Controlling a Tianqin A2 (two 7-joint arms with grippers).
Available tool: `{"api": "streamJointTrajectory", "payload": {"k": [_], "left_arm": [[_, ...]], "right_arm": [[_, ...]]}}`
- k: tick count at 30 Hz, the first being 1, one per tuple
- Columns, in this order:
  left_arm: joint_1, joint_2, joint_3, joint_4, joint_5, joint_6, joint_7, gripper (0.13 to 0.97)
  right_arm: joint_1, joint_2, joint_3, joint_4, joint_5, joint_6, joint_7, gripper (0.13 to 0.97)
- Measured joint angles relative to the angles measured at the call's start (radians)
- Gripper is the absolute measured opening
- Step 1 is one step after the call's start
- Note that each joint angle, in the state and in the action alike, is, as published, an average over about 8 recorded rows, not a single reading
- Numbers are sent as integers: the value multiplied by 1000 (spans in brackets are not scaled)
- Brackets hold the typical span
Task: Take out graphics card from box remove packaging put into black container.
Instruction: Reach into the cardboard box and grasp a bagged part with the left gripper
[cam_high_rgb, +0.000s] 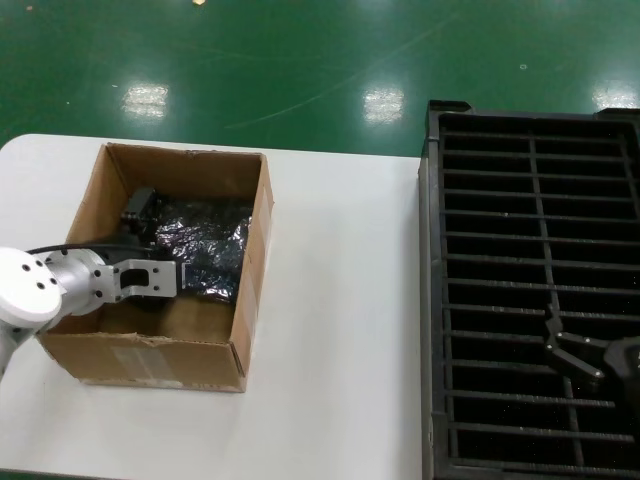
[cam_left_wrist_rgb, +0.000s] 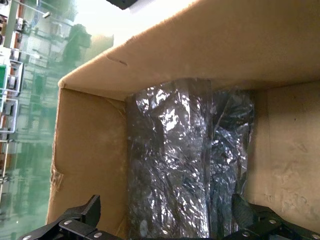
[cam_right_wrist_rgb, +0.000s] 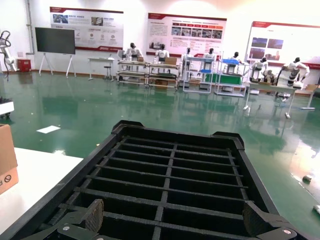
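Observation:
The brown cardboard box (cam_high_rgb: 170, 345) stands on the left of the white table. Dark cards wrapped in shiny crinkled bags (cam_high_rgb: 205, 245) lie inside it, also seen in the left wrist view (cam_left_wrist_rgb: 170, 160). My left gripper (cam_high_rgb: 190, 278) is down inside the box, open, with its fingertips (cam_left_wrist_rgb: 92, 206) on either side of the bagged cards (cam_left_wrist_rgb: 166, 207). No bare graphics card or empty bag shows. My right gripper (cam_high_rgb: 572, 352) hovers open and empty over the slatted black container (cam_high_rgb: 530, 180), which fills the right wrist view (cam_right_wrist_rgb: 170, 170) beneath the gripper (cam_right_wrist_rgb: 175, 216).
The white table (cam_high_rgb: 340, 300) runs between the box and the container. The box walls (cam_left_wrist_rgb: 85, 150) close in around the left gripper. A green floor (cam_high_rgb: 300, 70) lies beyond the table's far edge.

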Motion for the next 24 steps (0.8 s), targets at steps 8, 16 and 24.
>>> {"api": "streamJointTrajectory", "payload": {"k": [8, 16, 24], "left_arm": [[-10, 32, -46, 81, -85, -47, 166, 863], [-10, 66, -126, 150, -192, -68, 358, 769], [-8, 89, -199, 193, -273, -64, 506, 606]], "right_arm": [[0, 0, 0, 0, 0, 0, 0, 966], [0, 0, 0, 0, 0, 0, 0, 966], [0, 0, 0, 0, 0, 0, 0, 966]]}}
